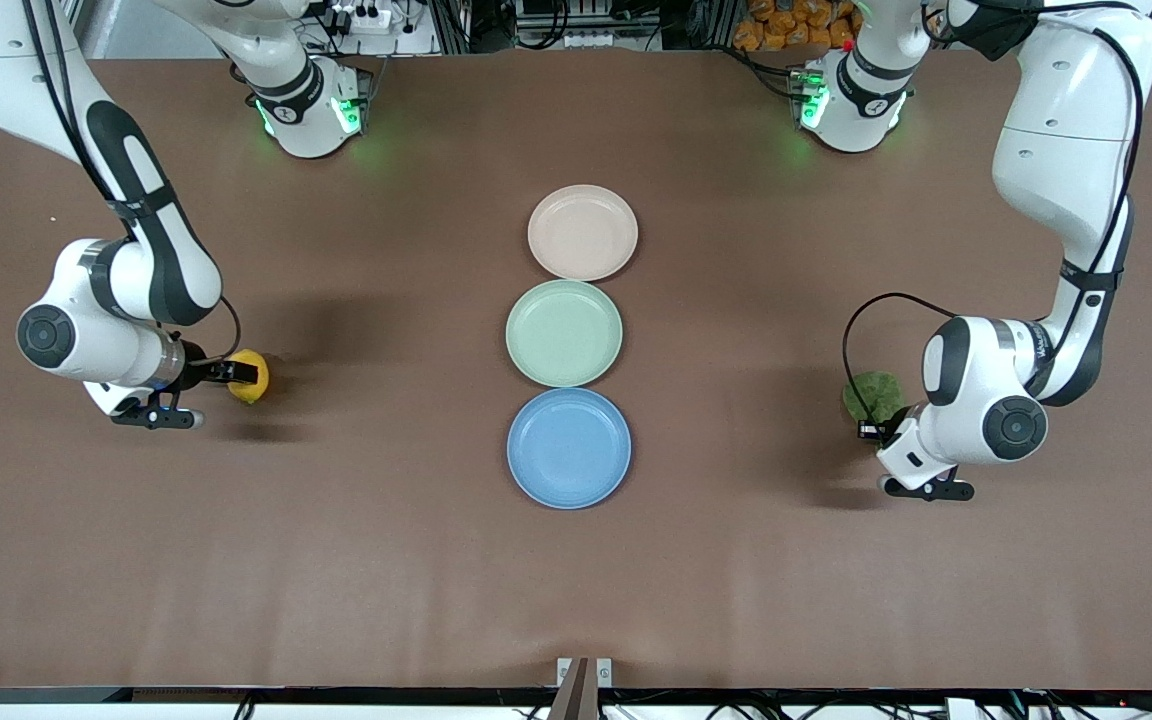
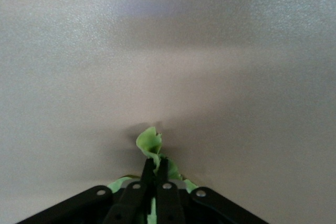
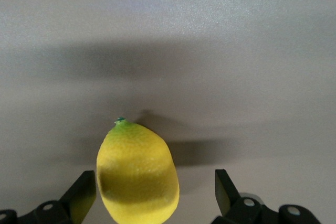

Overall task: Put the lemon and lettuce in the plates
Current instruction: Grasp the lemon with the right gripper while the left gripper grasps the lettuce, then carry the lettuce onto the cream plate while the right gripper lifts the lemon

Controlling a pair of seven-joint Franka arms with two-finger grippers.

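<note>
The left gripper pinches the lettuce at its arm's end of the brown table, while the right gripper stands spread around the lemon, both well apart from the blue plate and pink plate.

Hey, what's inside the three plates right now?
Nothing: the pink plate, green plate and blue plate show only bare insides. The lemon sits on the table at the right tool; the lettuce is pinched in the left tool.
</note>
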